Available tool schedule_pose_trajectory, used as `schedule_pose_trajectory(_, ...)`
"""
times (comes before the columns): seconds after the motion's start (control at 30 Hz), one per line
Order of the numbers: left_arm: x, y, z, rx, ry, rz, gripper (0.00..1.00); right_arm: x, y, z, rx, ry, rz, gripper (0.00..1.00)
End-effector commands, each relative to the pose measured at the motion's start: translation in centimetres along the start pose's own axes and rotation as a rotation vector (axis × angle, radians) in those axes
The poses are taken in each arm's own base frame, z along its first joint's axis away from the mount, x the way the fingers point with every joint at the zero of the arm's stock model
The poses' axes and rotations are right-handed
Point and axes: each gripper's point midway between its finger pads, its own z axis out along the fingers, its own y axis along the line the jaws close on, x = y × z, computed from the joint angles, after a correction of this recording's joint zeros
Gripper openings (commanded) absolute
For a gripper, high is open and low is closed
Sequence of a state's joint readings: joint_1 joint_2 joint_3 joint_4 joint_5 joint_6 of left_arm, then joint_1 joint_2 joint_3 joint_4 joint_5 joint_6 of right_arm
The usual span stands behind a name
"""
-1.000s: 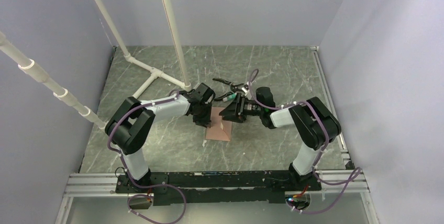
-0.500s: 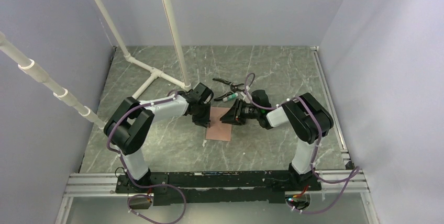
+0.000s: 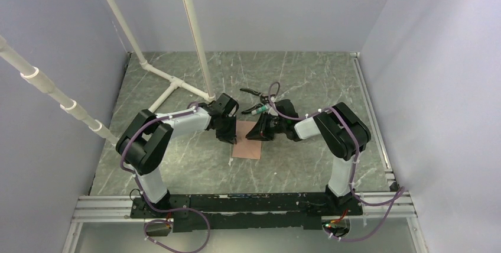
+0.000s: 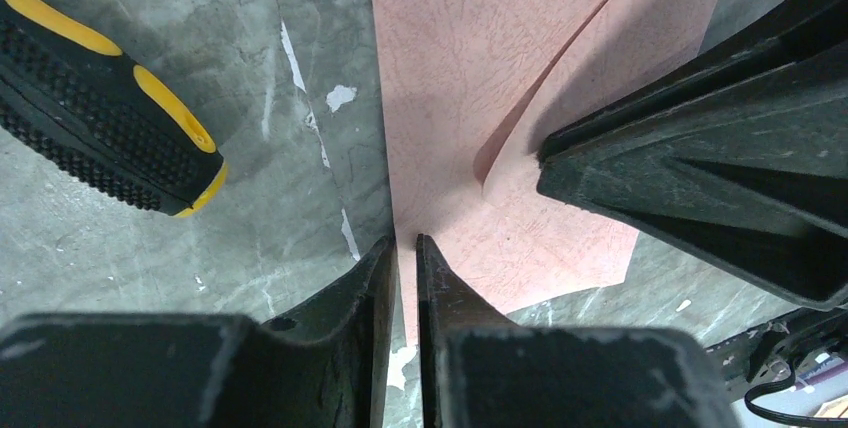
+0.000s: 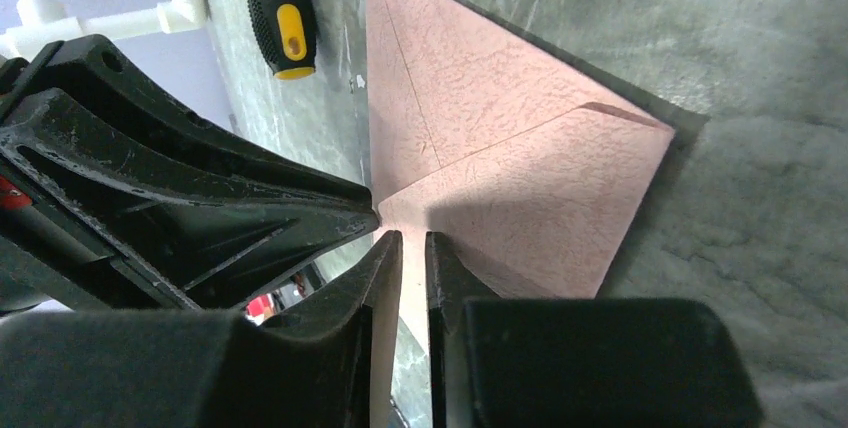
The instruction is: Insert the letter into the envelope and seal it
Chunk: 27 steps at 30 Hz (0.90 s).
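The pinkish envelope (image 3: 247, 146) lies flat on the table between my two grippers. It also shows in the left wrist view (image 4: 470, 68) and the right wrist view (image 5: 500, 158). Its triangular flap is folded over the body, with one flap edge (image 4: 520, 118) slightly raised. My left gripper (image 3: 231, 137) is nearly shut, its tips (image 4: 405, 244) down at the envelope's left edge. My right gripper (image 3: 256, 134) is nearly shut, its tips (image 5: 413, 240) low over the envelope's right part, facing the left gripper. The letter is hidden from view.
A black and yellow screwdriver handle (image 4: 100, 118) lies left of the envelope, also in the right wrist view (image 5: 275, 8). Pliers (image 3: 255, 93) and a marker (image 3: 255, 111) lie just behind the envelope. White pipes (image 3: 177, 84) stand at the back left.
My right arm has folded in and its gripper has moved down, closer to the envelope. The left gripper and the envelope have stayed put.
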<state>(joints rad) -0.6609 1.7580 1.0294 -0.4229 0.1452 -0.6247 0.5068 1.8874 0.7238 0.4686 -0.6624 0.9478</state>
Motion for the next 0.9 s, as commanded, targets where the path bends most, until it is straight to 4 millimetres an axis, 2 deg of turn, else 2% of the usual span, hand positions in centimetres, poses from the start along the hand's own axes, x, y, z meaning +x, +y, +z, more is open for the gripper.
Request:
schedule_pose_trajectory(0.0,2.2,0.3,2.0,0.019,0.064,-0.005,0.18,0.0,-1.0,0.8,0.038,-0.004,-0.002,0.18)
schedule_pose_trajectory(0.37,2.4,0.6,2.0,0.018,0.078,0.009,0.17,0.6,-0.4,2.4,-0.035,0.012,0.054,0.14)
schedule_pose_trajectory(0.6,2.3,0.9,2.0,0.010,0.079,0.011,0.16,0.3,-1.5,2.3,0.034,-0.029,0.106,0.13)
schedule_pose_trajectory(0.73,2.1,0.9,2.0,0.009,0.075,0.010,0.16,-0.4,-1.4,2.0,0.072,-0.070,0.156,0.13)
schedule_pose_trajectory(0.87,2.1,0.9,2.1,0.011,0.077,0.006,0.15,-0.3,-2.3,2.2,0.146,-0.057,0.209,0.12)
